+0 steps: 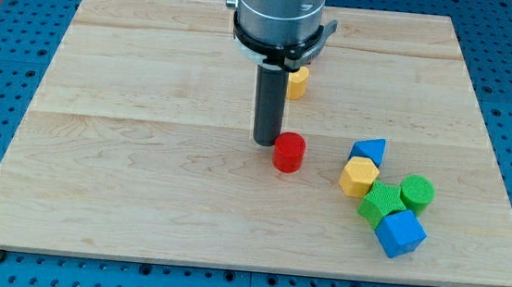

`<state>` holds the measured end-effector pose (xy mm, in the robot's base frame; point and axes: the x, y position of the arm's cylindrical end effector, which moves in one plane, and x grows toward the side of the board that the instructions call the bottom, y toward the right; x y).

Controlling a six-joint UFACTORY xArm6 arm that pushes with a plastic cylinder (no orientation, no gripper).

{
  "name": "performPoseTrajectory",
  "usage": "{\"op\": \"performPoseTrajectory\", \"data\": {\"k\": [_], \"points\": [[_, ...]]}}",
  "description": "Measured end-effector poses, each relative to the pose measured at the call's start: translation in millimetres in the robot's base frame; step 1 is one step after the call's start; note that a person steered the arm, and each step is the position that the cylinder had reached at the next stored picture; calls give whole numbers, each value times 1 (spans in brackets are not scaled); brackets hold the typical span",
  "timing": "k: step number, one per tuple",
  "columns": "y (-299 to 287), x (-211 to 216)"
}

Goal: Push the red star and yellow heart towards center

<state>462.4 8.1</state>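
Observation:
A red block [289,152] sits near the middle of the wooden board [144,152]; it is a cylinder, not a star. My tip [265,142] rests on the board just to the view's left of it, touching it or nearly so. A small yellow block [298,81] lies toward the view's top, just right of the rod and partly hidden behind the arm's collar; its shape is unclear.
A cluster lies at the view's right: a blue triangle [369,152], a yellow hexagon [358,177], a green ridged block [382,205], a green cylinder [416,192] and a blue cube [401,233]. Blue pegboard surrounds the board.

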Motion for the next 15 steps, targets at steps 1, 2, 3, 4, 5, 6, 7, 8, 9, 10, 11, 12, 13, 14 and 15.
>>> {"op": "performPoseTrajectory", "data": {"k": [1,2,3,4,5,6,7,8,9,10,11,12,13,14,15], "points": [[10,15],[43,24],[69,25],[66,2],[58,-46],[68,-84],[89,-115],[88,-171],[77,-212],[40,-210],[22,-190],[7,-172],[7,-147],[7,-123],[7,-101]]}}
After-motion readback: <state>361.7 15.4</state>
